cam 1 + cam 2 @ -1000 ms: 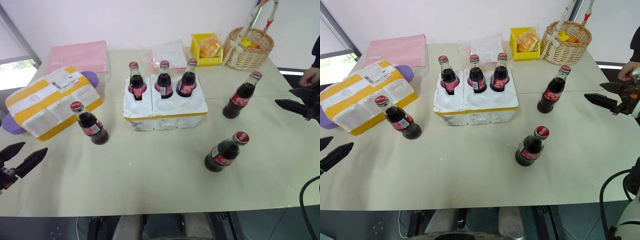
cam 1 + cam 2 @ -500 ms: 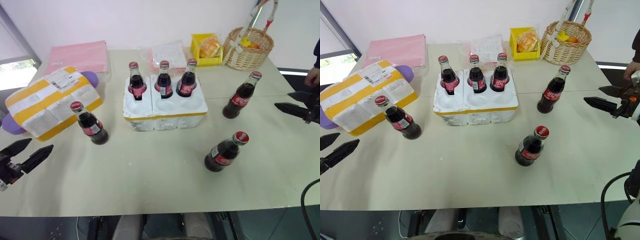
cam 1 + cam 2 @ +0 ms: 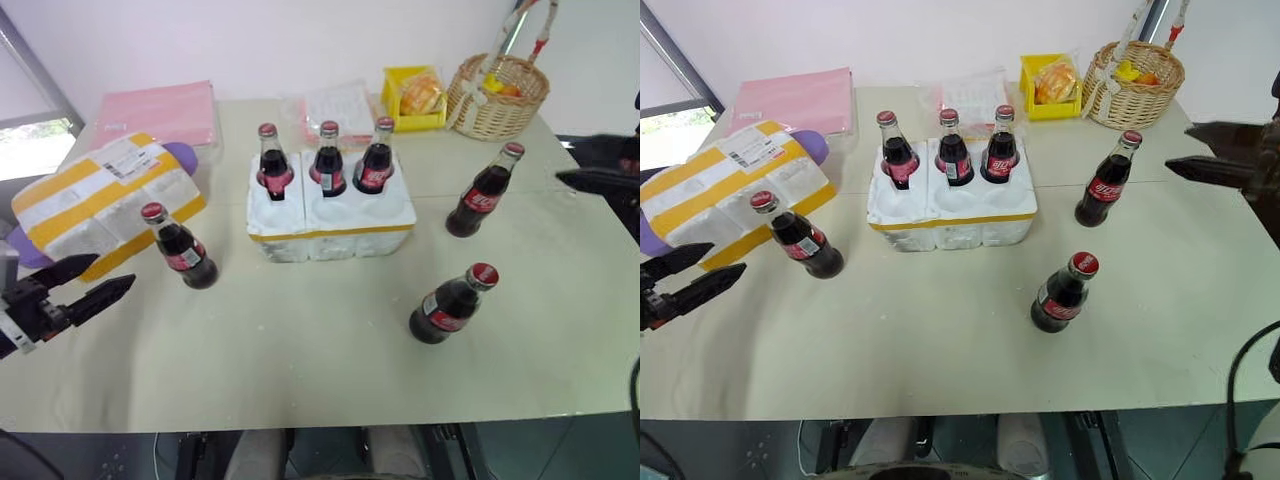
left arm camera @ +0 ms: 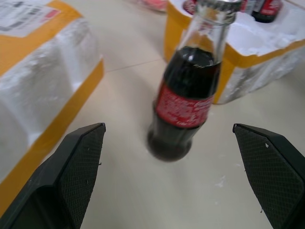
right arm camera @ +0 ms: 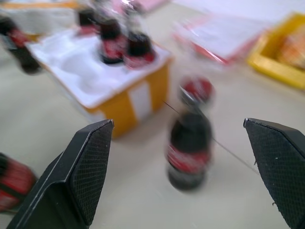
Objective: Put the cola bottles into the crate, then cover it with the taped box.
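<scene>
The white foam crate [image 3: 330, 225] with a yellow band stands mid-table, three cola bottles [image 3: 328, 163] upright in its back wells. Three more bottles stand loose: one on the left [image 3: 180, 250], one on the right [image 3: 484, 195], one in front [image 3: 450, 305]. The taped box [image 3: 100, 200] lies at the left, label up. My left gripper [image 3: 112, 274] is open, low, just left of the left bottle [image 4: 188, 90], which shows between its fingers and apart from them. My right gripper [image 3: 1180, 147] is open, raised, right of the right bottle [image 5: 190, 138].
Along the back edge lie a pink folder [image 3: 160, 112], a clear bag of papers [image 3: 335, 105], a yellow bin [image 3: 415, 98] and a wicker basket [image 3: 497, 95]. A purple object [image 3: 180, 153] pokes out from under the taped box. The crate's front wells are open.
My left gripper has come in to the right, closer to the left bottle. My right gripper has risen and moved in toward the right bottle. Bottles, crate and box have not moved.
</scene>
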### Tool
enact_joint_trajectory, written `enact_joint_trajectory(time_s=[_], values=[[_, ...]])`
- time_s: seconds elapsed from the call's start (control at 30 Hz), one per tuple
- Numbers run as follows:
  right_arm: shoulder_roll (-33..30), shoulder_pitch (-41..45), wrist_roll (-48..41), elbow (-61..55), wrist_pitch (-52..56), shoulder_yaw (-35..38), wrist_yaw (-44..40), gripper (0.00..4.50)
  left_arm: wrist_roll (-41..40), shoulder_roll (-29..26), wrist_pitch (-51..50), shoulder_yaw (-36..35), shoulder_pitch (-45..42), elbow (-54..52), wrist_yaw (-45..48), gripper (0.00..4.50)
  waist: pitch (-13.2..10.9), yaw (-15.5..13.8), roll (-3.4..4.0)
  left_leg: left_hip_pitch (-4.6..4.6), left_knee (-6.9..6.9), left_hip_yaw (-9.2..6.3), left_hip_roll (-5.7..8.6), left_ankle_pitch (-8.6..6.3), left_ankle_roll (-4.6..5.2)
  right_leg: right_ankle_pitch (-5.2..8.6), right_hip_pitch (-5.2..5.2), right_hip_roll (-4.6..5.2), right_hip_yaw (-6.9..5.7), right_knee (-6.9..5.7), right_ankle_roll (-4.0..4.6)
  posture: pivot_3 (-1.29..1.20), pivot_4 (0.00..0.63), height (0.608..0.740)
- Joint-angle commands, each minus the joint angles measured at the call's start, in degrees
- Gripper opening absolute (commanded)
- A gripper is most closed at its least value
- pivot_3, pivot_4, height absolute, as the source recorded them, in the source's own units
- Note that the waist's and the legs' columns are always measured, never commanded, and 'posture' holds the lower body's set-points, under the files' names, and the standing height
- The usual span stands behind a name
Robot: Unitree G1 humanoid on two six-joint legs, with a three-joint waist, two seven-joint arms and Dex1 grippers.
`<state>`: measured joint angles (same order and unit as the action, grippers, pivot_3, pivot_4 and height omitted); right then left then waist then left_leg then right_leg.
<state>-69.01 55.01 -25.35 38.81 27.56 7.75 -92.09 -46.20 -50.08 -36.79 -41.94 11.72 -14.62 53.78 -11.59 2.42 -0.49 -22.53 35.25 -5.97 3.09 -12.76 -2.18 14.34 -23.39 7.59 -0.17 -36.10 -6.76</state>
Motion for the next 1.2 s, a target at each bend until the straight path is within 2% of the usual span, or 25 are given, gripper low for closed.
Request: enact_joint_trajectory(time_s=[0.03, 0.13, 0.33, 0.83, 1.03, 1.13, 1.2], values=[[-3.32, 0.72, -8.97, -11.51, 7.25, -0.37, -0.41, 4.50, 0.81, -1.67, 0.76, 2.82, -2.26, 0.15, 1.78, 4.48, 0.00, -0.05, 0.00, 0.00, -0.01, 0.00, 0.00, 0.00, 0.00, 0.00, -0.01, 0.00, 0.00, 0.00, 0.00, 0.00, 0.150, 0.738], [-3.43, 1.10, -14.08, -20.60, 13.16, 0.06, -0.41, 4.50, 3.24, -1.49, 2.28, 6.75, -5.21, 1.86, 1.74, 4.48, -0.01, 0.07, 0.01, -0.01, 0.00, 0.02, 0.00, 0.00, 0.00, 0.00, -0.02, 0.01, 0.00, 0.02, -0.01, 0.00, 0.150, 0.738], [-1.35, 0.21, -16.88, -30.69, 17.56, 1.16, -0.33, 4.50, 7.89, -0.19, 5.42, 14.00, -10.39, 4.43, 1.03, 4.48, -0.01, -0.13, 0.00, -0.04, 0.01, 0.03, 0.00, 0.00, 0.00, -0.10, -0.06, -0.03, 0.00, -0.01, -0.18, 0.00, 0.150, 0.738], [1.43, -1.32, -18.45, -33.66, 19.36, 2.15, 2.40, 4.50, 15.64, 6.14, 11.40, 24.04, -18.88, 9.74, -2.47, 4.48, -0.01, -0.45, -0.01, -0.12, 0.05, 0.03, 0.04, 0.01, 0.01, -0.21, -0.11, -0.02, 0.00, -0.01, -0.37, 0.00, 0.150, 0.738], [1.95, -1.64, -20.08, -35.57, 20.61, 2.78, 2.59, 4.50, 17.09, 8.17, 12.79, 25.55, -21.11, 12.63, -2.84, 4.48, -0.02, -0.44, -0.03, -0.14, 0.10, 0.03, 0.05, 0.01, 0.02, -0.26, -0.11, -0.02, 0.00, -0.02, -0.45, 0.00, 0.150, 0.738], [2.24, -2.01, -21.03, -37.03, 21.21, 3.22, 2.94, 4.50, 16.93, 8.85, 12.89, 25.15, -21.50, 13.32, -2.93, 3.68, -0.02, -0.46, -0.03, -0.15, 0.09, 0.03, 0.05, 0.01, 0.02, -0.26, -0.12, -0.02, 0.00, -0.01, -0.45, 0.00, 0.150, 0.738], [2.31, -2.33, -21.17, -37.56, 21.20, 3.37, 3.03, 4.50, 16.68, 8.95, 12.68, 25.01, -21.65, 13.28, -2.91, 2.79, -0.02, -0.50, -0.03, -0.15, 0.10, 0.02, 0.05, 0.01, 0.02, -0.26, -0.12, -0.02, 0.00, -0.01, -0.45, 0.00, 0.150, 0.738]])
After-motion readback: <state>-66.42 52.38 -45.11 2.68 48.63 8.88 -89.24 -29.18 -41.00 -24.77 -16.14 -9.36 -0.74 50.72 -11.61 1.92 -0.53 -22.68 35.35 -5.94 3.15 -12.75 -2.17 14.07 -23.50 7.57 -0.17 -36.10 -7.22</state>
